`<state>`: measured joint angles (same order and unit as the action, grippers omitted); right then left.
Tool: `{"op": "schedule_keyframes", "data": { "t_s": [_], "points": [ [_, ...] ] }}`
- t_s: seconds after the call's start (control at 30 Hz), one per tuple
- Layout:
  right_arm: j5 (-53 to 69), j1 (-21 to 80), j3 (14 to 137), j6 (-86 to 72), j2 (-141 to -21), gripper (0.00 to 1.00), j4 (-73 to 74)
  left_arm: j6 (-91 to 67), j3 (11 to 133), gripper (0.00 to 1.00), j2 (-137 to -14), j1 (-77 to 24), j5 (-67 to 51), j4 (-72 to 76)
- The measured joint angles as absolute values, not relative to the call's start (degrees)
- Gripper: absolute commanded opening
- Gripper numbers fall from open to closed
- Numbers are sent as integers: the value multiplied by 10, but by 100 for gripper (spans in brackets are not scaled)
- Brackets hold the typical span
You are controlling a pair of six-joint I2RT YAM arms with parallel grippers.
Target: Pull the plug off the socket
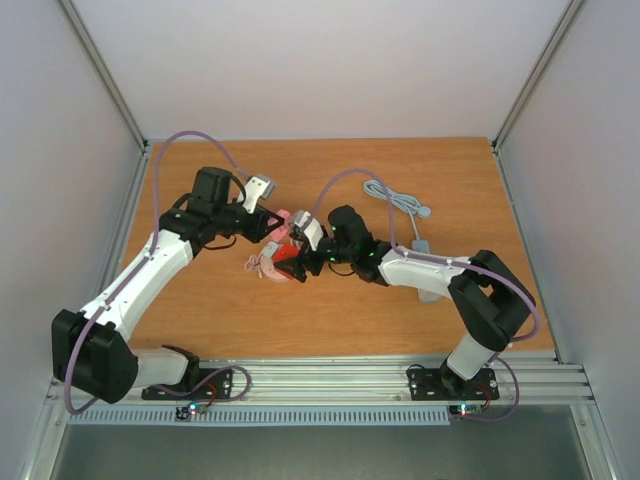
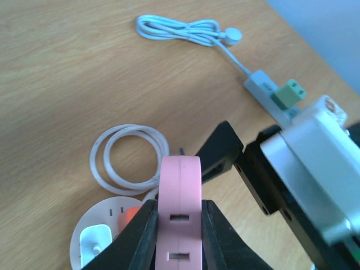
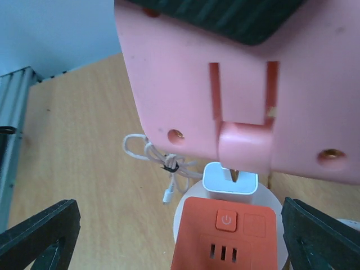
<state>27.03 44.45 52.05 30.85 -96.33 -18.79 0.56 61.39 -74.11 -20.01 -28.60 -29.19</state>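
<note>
Jaws first: my left gripper (image 2: pixel 180 225) is clamped tight on the pink socket block (image 2: pixel 180 185), held over the middle of the table (image 2: pixel 67 67), while my right gripper (image 3: pixel 185 230) stands spread wide around nothing. Just under the block, the white plug (image 3: pixel 230 181) sits on a round white base (image 2: pixel 104 211) beside an orange socket (image 3: pixel 225 236); whether plug and block touch I cannot tell. Left of the base lies a coiled white cable (image 2: pixel 126 157).
</note>
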Motion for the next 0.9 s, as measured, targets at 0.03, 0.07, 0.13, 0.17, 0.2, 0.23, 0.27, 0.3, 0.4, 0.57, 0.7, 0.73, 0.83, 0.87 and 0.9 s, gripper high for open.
{"op": "schedule_keyframes", "data": {
  "t_s": [0.03, 0.07, 0.13, 0.17, 0.2, 0.23, 0.27, 0.3, 0.4, 0.57, 0.7, 0.73, 0.83, 0.87, 0.9],
  "points": [
    [283, 440, 524, 309, -954, 99, -173, 14, 620, 1, -741, -198, -298, -299],
    [295, 434, 526, 309, -945, 99, -161, 25, 626, 1, -741, -194, -314, -306],
    [327, 416, 528, 309, -926, 99, -130, 48, 635, 1, -738, -181, -349, -316],
    [343, 407, 529, 309, -919, 98, -116, 55, 637, 1, -737, -176, -364, -320],
    [364, 392, 530, 309, -911, 99, -97, 66, 638, 1, -733, -172, -386, -324],
    [384, 377, 532, 309, -904, 99, -81, 76, 638, 1, -729, -167, -406, -329],
    [402, 362, 533, 309, -898, 98, -64, 84, 638, 1, -725, -164, -424, -333],
    [420, 349, 533, 309, -892, 98, -48, 91, 639, 1, -721, -164, -443, -337],
    [450, 316, 533, 305, -877, 99, -9, 109, 639, 1, -712, -161, -498, -345],
    [472, 291, 533, 281, -853, 98, 15, 129, 641, 1, -709, -161, -596, -358],
    [484, 285, 533, 253, -846, 99, 16, 130, 641, 1, -709, -161, -660, -358],
    [488, 285, 533, 245, -845, 99, 16, 124, 641, 1, -709, -161, -671, -354],
    [503, 285, 534, 224, -844, 99, 15, 104, 641, 1, -709, -161, -694, -334],
    [509, 285, 535, 217, -844, 99, 15, 93, 639, 1, -709, -161, -701, -323],
    [515, 285, 536, 211, -844, 99, 15, 82, 636, 1, -709, -161, -708, -308]
  ]
}}
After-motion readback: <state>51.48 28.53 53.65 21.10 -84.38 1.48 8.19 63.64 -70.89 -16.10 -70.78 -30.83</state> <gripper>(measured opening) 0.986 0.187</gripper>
